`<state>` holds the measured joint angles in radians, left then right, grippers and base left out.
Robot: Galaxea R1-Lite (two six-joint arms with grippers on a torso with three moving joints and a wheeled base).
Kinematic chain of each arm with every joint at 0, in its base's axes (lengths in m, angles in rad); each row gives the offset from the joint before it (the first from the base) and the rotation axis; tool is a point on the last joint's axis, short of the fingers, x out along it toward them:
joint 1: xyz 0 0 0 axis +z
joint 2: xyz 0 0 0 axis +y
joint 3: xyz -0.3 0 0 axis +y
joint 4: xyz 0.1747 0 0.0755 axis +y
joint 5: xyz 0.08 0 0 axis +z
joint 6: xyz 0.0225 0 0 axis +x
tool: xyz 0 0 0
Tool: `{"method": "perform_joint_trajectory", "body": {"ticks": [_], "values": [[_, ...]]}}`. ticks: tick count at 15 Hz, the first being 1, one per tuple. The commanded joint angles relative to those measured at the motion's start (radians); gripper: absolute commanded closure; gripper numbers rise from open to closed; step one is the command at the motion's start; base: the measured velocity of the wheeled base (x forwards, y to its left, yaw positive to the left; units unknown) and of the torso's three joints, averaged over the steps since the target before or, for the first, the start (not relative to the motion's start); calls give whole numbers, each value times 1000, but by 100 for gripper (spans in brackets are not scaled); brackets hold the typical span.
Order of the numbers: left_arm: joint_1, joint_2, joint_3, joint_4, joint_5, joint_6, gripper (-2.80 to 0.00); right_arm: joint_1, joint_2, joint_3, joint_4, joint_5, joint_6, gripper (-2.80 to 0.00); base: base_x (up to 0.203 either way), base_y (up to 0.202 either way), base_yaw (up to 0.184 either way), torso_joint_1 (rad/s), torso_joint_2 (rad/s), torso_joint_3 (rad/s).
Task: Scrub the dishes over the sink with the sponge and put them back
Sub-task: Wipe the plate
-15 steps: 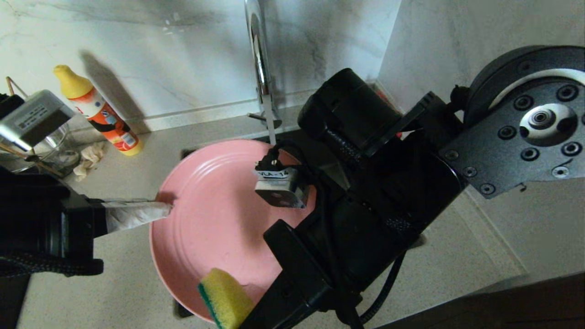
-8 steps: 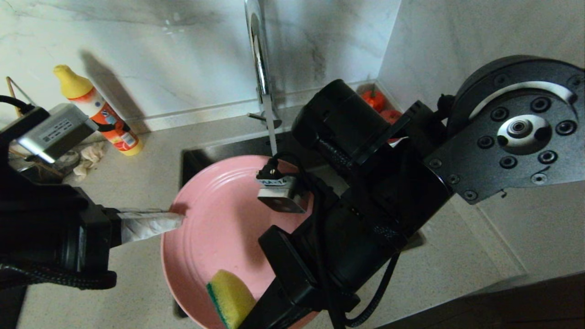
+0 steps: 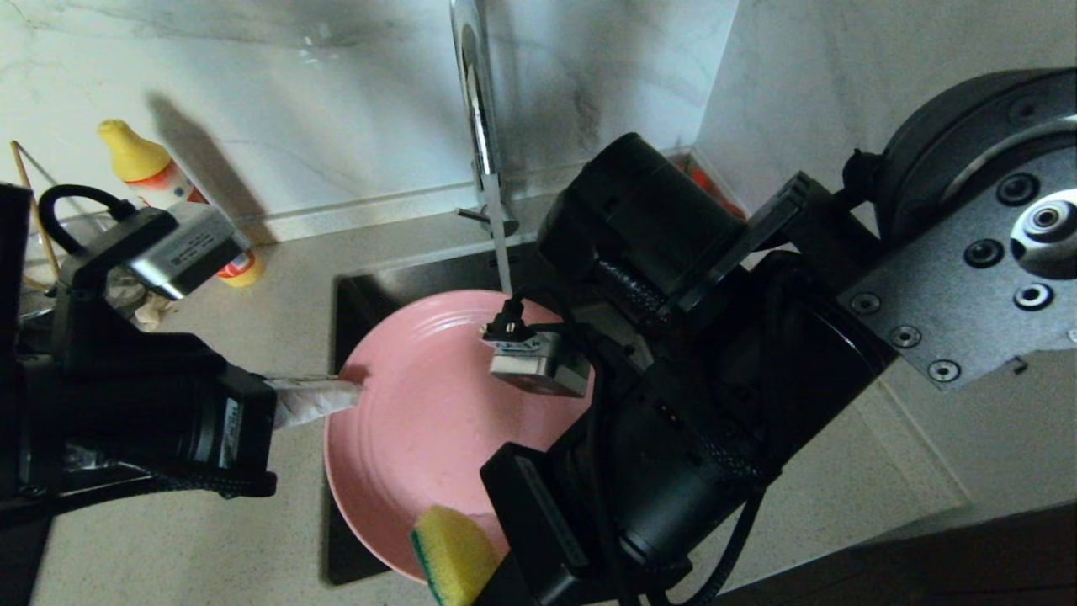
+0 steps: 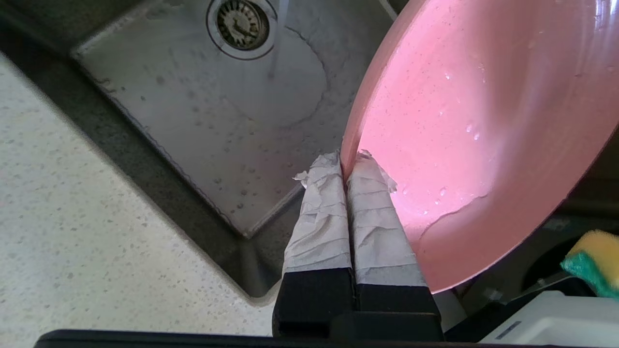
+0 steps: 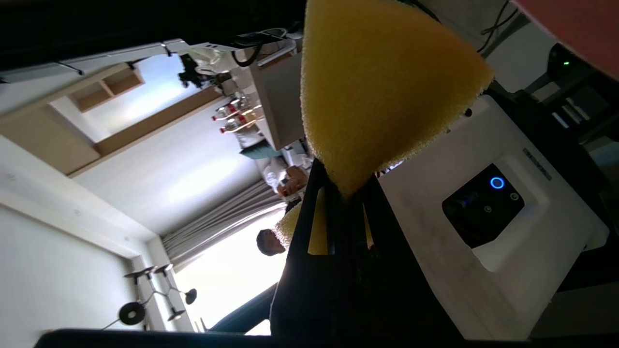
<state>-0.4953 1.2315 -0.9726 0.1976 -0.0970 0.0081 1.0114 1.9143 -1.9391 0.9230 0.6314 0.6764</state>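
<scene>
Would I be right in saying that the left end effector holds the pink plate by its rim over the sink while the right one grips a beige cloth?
Not quite: the right end effector grips a yellow sponge, as the right wrist view shows. The rest holds.

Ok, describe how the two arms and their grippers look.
Both arms are black, with black cables and grey camera boxes. The left gripper has black fingers wrapped in white tape. The right gripper is plain black; its arm shows a round bolted metal joint plate.

Bottle point(image 3: 164, 189) label, upper left: print too small to read.
Camera module point(image 3: 538, 366) sticker, centre: unreadable.
</scene>
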Motion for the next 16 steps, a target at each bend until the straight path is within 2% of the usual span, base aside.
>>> {"method": "perform_joint_trajectory", "body": {"ticks": [1, 4, 11, 16], "values": [[-36, 23, -7, -2, 34, -1, 0, 32, 5, 0, 5, -7, 5, 0, 0, 0, 0, 0, 0, 0], [-45, 22, -22, -3, 46, -3, 0, 56, 42, 0, 1, -28, 6, 0, 0, 0, 0, 0, 0, 0], [-97, 11, -37, -14, 51, -5, 0, 55, 86, 0, -3, -32, 9, 0, 0, 0, 0, 0, 0, 0], [-104, -18, -30, -12, 51, -3, 0, 51, 75, 0, -10, -33, 9, 0, 0, 0, 0, 0, 0, 0]]}}
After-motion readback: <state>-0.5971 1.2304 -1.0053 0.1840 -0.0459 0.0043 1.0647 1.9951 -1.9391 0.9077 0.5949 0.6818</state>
